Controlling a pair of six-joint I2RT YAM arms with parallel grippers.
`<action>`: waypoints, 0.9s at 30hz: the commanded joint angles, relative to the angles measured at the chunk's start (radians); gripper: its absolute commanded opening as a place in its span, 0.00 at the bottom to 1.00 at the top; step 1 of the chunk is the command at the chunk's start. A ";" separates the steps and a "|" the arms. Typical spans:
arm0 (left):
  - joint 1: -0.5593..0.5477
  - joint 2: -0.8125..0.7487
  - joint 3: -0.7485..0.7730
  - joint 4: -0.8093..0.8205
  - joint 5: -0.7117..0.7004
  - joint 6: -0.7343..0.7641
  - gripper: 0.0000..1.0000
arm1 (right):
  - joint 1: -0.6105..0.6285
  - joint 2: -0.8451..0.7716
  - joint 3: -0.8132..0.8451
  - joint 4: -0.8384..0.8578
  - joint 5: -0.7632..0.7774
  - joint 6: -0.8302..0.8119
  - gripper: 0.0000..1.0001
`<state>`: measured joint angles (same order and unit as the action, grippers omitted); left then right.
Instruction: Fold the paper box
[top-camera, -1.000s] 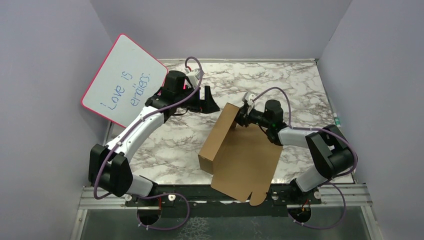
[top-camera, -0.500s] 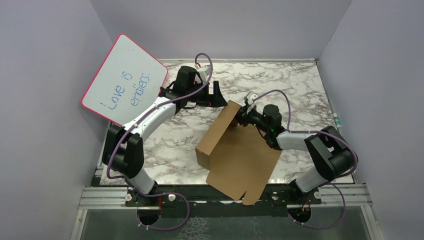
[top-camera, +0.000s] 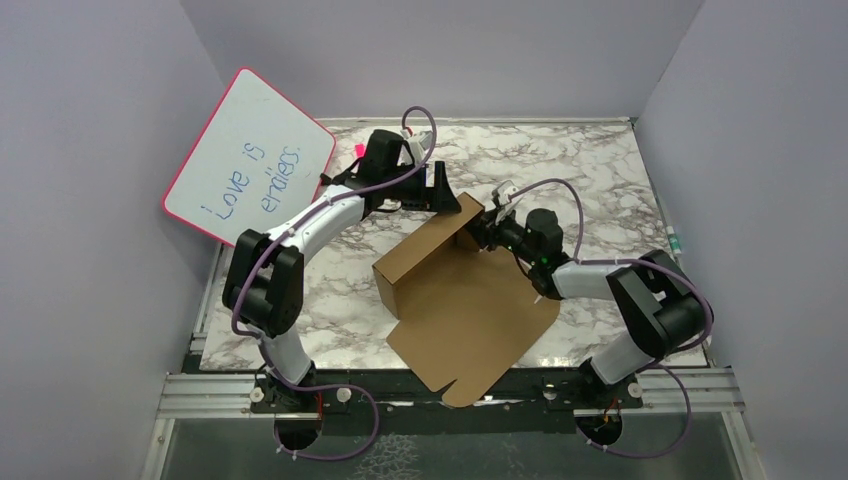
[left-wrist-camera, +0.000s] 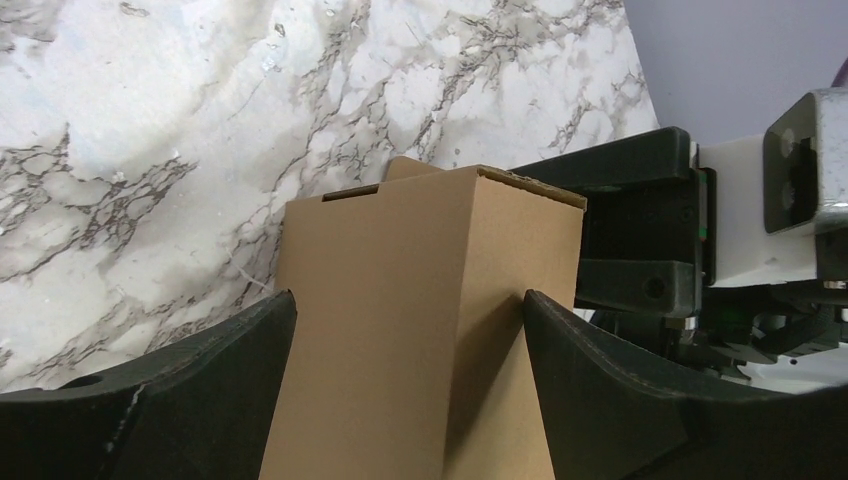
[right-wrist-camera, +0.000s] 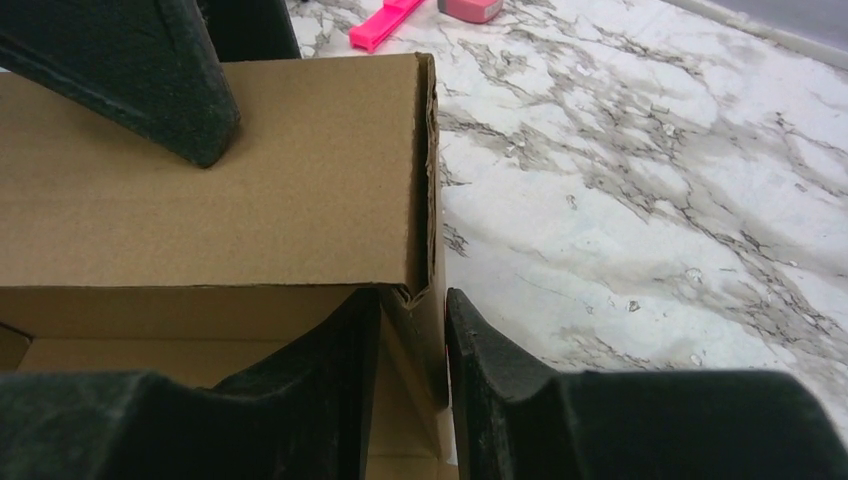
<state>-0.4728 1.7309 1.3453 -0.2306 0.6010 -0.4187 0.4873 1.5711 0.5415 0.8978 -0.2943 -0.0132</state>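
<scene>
Bimanual hold on the paper box (top-camera: 470, 310). The box sits at the middle of the marble desk (top-camera: 600, 170); its broad panel lies flat, with the tabbed near edge reaching past the desk's front edge; one long wall stands raised along the panel's left side, running diagonally away from the bases.

Left arm: the elbel is lifted near the left edge of the desk; the white forearm stretches forward and inward; the wrist turns rightward, bringing the left gripper (top-camera: 445, 195) to the far end of the raised wall. In the left wrist view its fingers (left-wrist-camera: 200, 370) stand wide apart astride that wall, at or against both faces; whether they press it cannot be told.

Right arm: the elbow is bent at the right side of the desk; the forearm runs low, leftward and away; the right gripper (top-camera: 482, 232) meets the same far corner from the inside. In the right wrist view its fingers (right-wrist-camera: 330, 370) are partly open astride the corner's cardboard wall.

A pink-framed whiteboard (top-camera: 250, 160) leans at far left.
</scene>
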 joint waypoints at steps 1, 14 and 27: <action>-0.008 0.024 0.007 0.027 0.057 0.002 0.83 | 0.005 0.047 -0.001 0.075 0.029 0.025 0.37; -0.019 0.039 0.001 0.053 0.103 -0.018 0.81 | 0.005 0.102 -0.012 0.198 0.088 0.034 0.30; -0.045 -0.028 -0.093 0.174 0.146 -0.095 0.81 | 0.019 0.106 -0.015 0.205 0.284 0.057 0.22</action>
<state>-0.5011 1.7523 1.2816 -0.0990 0.7010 -0.4942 0.4988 1.6627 0.5327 1.0359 -0.1299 0.0319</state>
